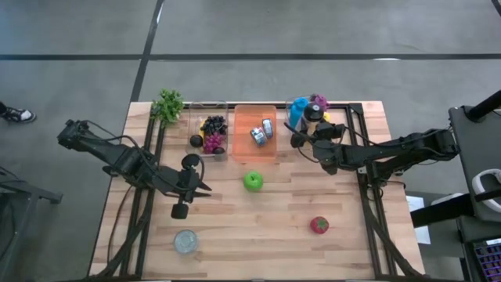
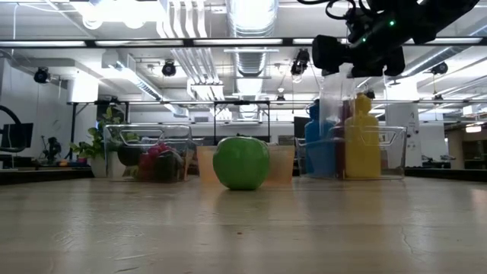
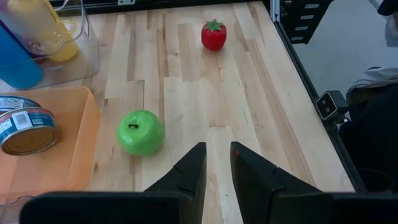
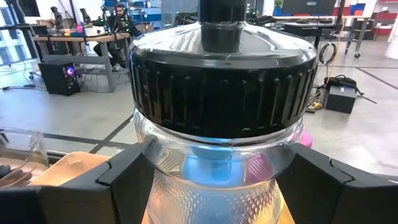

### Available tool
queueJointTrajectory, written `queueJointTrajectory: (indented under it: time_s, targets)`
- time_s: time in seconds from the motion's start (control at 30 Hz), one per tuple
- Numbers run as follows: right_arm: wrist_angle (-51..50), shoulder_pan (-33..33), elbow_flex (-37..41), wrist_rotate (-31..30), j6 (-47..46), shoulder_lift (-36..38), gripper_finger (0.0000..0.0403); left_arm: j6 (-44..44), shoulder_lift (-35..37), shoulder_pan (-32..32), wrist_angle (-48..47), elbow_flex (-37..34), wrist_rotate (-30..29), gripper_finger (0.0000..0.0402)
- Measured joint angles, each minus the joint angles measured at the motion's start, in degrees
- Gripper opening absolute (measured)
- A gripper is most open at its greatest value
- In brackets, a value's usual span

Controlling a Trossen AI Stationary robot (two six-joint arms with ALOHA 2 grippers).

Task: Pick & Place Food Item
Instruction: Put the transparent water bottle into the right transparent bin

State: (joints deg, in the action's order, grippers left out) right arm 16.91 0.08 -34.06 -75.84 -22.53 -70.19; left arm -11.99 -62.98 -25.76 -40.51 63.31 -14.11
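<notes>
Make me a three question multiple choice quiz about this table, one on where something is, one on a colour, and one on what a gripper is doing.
1. Where is the green apple?
A. in the orange tray
B. on the bare table in front of the orange tray
C. in the left gripper

2. What colour is the strawberry?
A. red
B. yellow
C. purple

3. What is the right gripper doing?
A. hanging empty
B. holding a can
C. gripping a clear jar with a black lid

Answers:
1. B, the high view shows it on the wood just in front of the orange tray.
2. A, it is red with a green top.
3. C, the right wrist view shows the clear jar filling the space between the fingers.
</notes>
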Motion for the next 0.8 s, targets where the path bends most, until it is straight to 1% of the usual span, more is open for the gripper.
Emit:
queueJointTrajectory:
  time_s: [0.53, 0.7, 0.8]
  targets:
    - [-0.16, 0.0, 0.26, -0.56, -0.04, -0.07, 0.029, -0.02, -0.01, 0.01, 0.0, 0.0, 0.0, 0.0077]
    - [-0.34, 0.0, 1.92, -0.45, -3.82, -0.07, 0.029, -0.02, 0.0, 0.0, 0.0, 0.0, 0.0, 0.0077]
    - [-0.46, 0.0, 2.68, -0.39, -4.45, -0.07, 0.029, -0.02, 0.0, 0.01, 0.0, 0.0, -0.01, 0.0077]
